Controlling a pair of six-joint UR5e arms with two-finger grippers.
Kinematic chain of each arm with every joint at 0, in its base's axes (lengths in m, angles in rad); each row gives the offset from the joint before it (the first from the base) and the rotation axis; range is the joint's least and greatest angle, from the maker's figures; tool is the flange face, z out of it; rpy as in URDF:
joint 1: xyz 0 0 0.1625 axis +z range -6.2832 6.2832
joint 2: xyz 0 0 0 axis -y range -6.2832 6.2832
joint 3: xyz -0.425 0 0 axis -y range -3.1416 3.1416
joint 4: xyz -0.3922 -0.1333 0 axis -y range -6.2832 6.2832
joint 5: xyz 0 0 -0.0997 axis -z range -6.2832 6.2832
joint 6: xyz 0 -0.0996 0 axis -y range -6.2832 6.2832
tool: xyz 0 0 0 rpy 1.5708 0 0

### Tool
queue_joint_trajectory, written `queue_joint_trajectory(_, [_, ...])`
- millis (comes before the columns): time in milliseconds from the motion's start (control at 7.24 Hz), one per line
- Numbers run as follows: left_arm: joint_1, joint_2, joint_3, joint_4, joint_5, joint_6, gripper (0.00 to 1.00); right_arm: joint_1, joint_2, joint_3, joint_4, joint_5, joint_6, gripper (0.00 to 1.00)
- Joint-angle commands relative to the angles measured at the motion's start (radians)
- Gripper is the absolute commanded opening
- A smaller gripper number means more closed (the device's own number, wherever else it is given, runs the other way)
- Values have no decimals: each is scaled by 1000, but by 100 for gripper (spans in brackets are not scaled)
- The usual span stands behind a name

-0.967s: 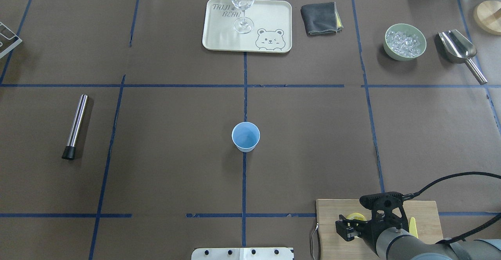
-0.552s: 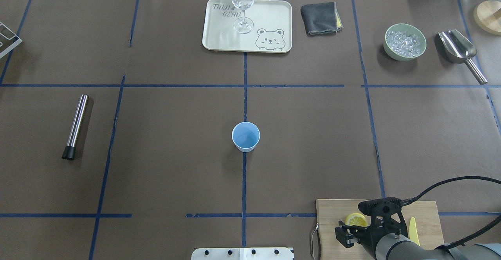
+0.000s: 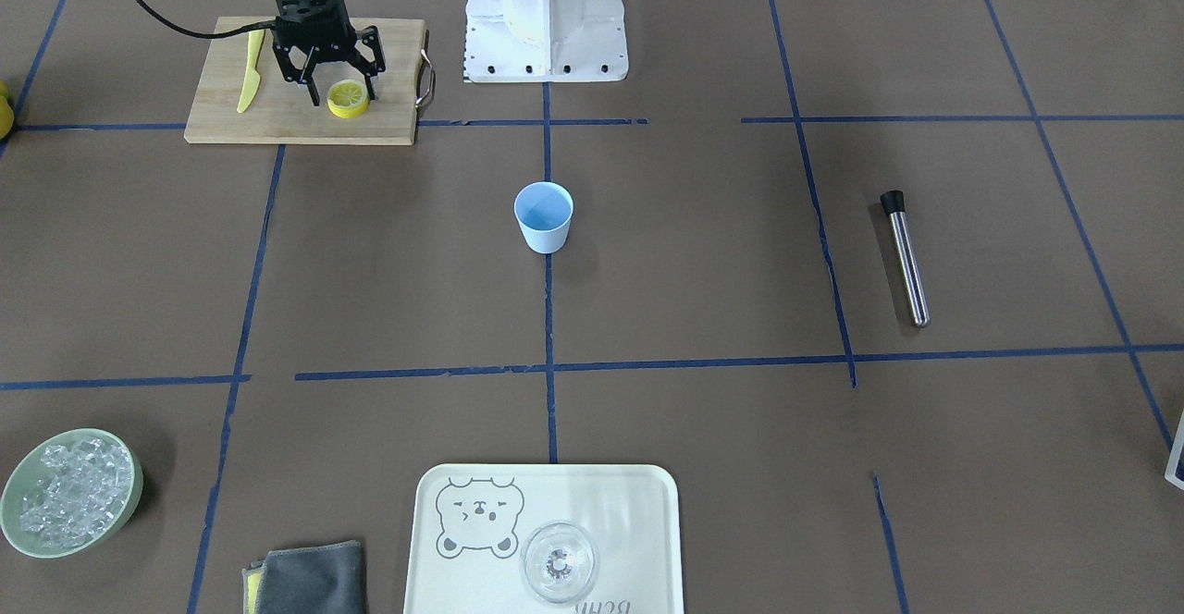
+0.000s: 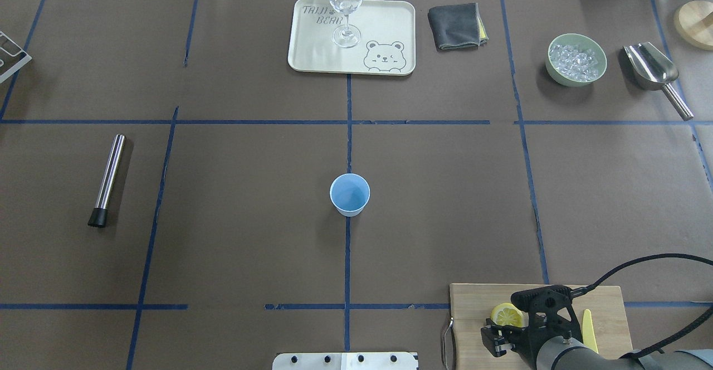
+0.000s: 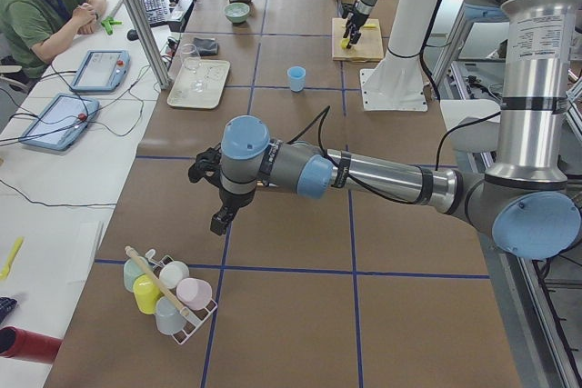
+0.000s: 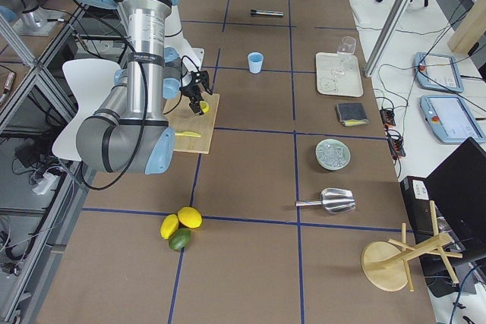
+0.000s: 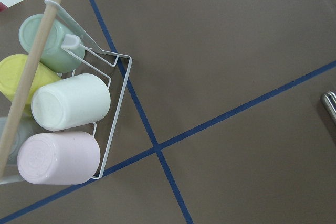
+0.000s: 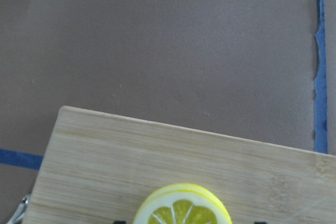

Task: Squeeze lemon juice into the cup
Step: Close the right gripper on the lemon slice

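Note:
The lemon (image 3: 348, 98) lies cut face up on the wooden cutting board (image 3: 231, 124). It also shows in the overhead view (image 4: 508, 315) and the right wrist view (image 8: 182, 206). My right gripper (image 3: 326, 87) is open and empty, and hangs over the board with the lemon just below the gap between its fingers. The light-blue cup (image 3: 543, 216) stands upright at the table's middle (image 4: 350, 194), well away from the board. My left gripper (image 5: 218, 197) hovers over the far left of the table; it is open.
A yellow plastic knife (image 3: 248, 82) lies on the board. A glass (image 4: 345, 8) stands on a bear tray (image 4: 390, 30). A grey cloth (image 4: 454, 24), an ice bowl (image 4: 576, 59), a scoop (image 4: 652, 69) and a steel rod (image 4: 108, 178) lie around. A cup rack (image 7: 68, 103) sits below the left wrist.
My right gripper has drawn back toward the robot's side of the board, so more of the lemon shows. The cup and the other things have not moved.

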Motion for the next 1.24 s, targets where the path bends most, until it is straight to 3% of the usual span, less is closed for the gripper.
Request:
queue_joint_trajectory(0, [0,0,-1,0,0,0,100,0,1,-1,0,1,0,79])
queue_joint_trajectory(276, [-2,0,-2,0,0,0,100,0,2,-1,1,2,0,69])
queue_joint_trajectory(828, [-3,0,-16,2,2,-2,100,3,2,3,1,2,0,58])
queue_joint_trajectory(1105, [-3,0,-17,2,2,-2,100,3,2,6,1,1,0,40])
